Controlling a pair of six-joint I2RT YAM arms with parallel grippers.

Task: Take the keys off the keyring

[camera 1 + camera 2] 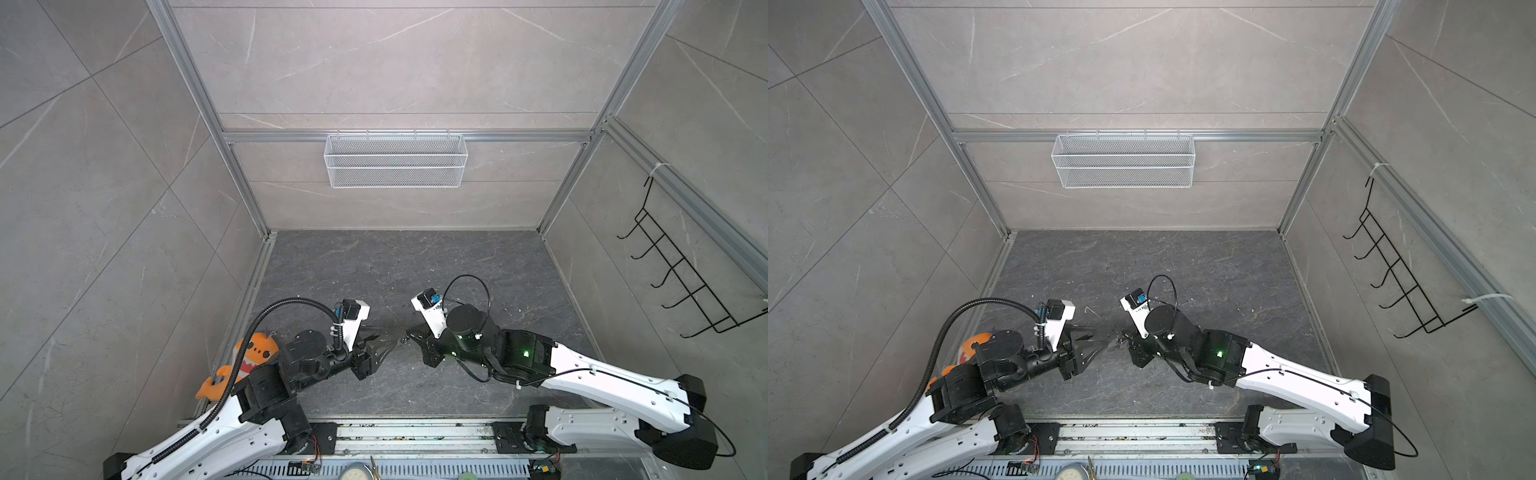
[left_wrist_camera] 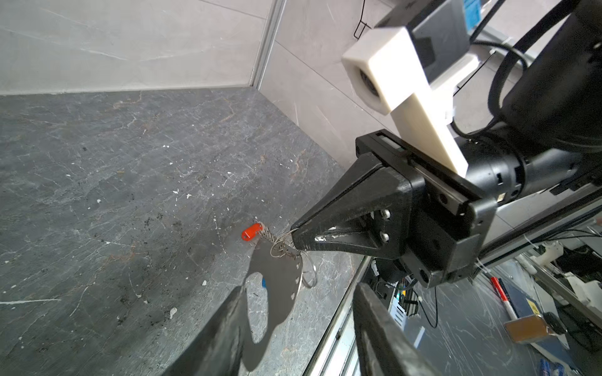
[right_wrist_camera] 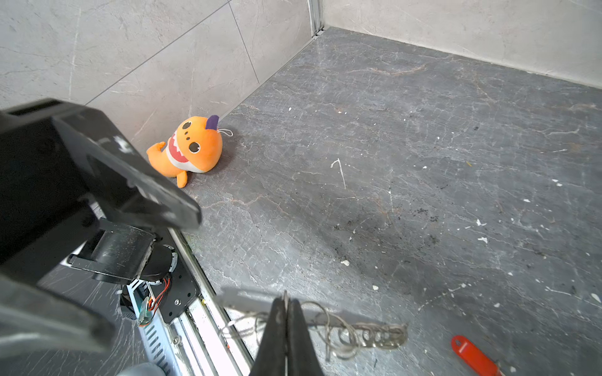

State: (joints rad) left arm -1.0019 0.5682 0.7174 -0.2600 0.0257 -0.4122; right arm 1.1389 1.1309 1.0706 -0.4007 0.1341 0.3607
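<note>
keyring [image 2: 283, 283] front-centre between left gripper [image 2: 301, 289] and right gripper [image 2: 294, 241]; toy [image 1: 253, 357] by left wall; basket [image 1: 395, 160] on back wall; rack [image 1: 685, 274] on right wall.

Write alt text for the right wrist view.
The right end effector is shut on the wire loops of the keyring, above a grey floor. A red tag is near the chain; an orange plush toy sits against the wall.

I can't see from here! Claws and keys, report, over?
Left claw open. Right claw shut on keyring. Red key beside it, blue key showing through its hole. Toy far aside, nothing blocking.
</note>
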